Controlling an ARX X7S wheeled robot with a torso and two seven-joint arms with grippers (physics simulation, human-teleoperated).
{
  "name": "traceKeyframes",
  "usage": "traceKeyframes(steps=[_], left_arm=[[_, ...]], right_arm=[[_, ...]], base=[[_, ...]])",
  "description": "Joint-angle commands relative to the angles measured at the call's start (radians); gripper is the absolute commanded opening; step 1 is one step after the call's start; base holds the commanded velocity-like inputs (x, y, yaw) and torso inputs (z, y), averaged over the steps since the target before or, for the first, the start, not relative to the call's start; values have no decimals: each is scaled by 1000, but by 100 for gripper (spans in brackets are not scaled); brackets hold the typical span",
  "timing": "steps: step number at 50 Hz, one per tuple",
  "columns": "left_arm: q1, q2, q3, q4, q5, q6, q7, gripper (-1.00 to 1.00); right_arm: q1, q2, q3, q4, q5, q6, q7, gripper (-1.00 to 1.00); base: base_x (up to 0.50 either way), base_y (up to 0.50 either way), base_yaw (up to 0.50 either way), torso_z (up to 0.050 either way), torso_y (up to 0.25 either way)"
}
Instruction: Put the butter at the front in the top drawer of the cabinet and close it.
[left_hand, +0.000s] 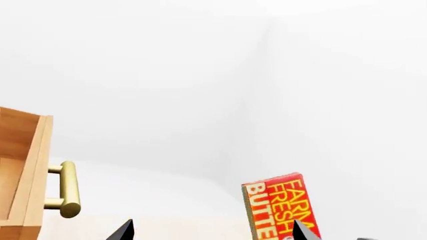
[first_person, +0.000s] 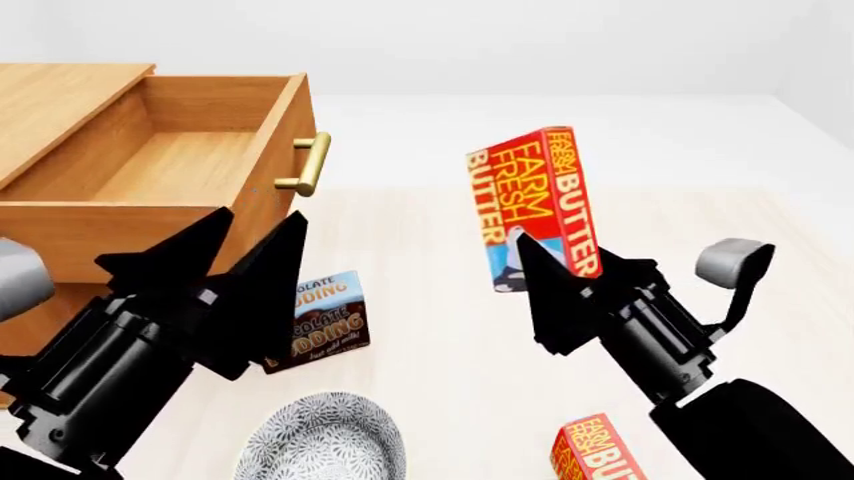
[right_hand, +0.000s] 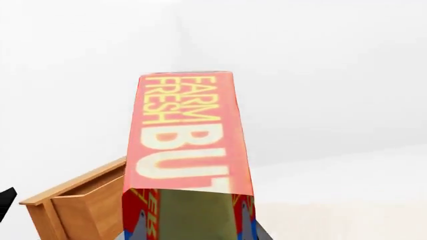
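Observation:
A red-and-orange butter carton (first_person: 534, 205) is held upright above the table, with my right gripper (first_person: 561, 268) shut on its lower end. In the right wrist view the butter (right_hand: 190, 135) fills the middle, gripped between the fingers (right_hand: 142, 226). The cabinet (first_person: 80, 240) stands at the left with its top drawer (first_person: 174, 160) pulled open and nothing visible inside; its brass handle (first_person: 308, 165) faces the carton. My left gripper (first_person: 220, 262) hangs open in front of the drawer, holding nothing. In the left wrist view the gripper (left_hand: 213, 232) stands between the drawer front (left_hand: 30, 170) and the butter (left_hand: 280, 207).
A second identical butter carton (first_person: 601, 455) lies at the near edge on the right. A dark chocolate pudding box (first_person: 320, 322) stands beside my left gripper. A patterned bowl (first_person: 324, 440) sits near the front. The table (first_person: 441, 330) is pale wood.

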Motion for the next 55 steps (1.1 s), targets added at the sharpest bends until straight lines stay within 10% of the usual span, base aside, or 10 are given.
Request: traceKeyframes(steps=[1, 55], left_arm=[[-10, -16, -3, -15, -97, 0, 38, 100], [-171, 10, 69, -144, -438, -68, 203, 100]], right_arm=[[15, -6, 38, 13, 113, -7, -103, -100], [83, -57, -27, 109, 317, 52, -384, -100]], base=[[0, 0, 0, 0, 0], [0, 0, 0, 0, 1]])
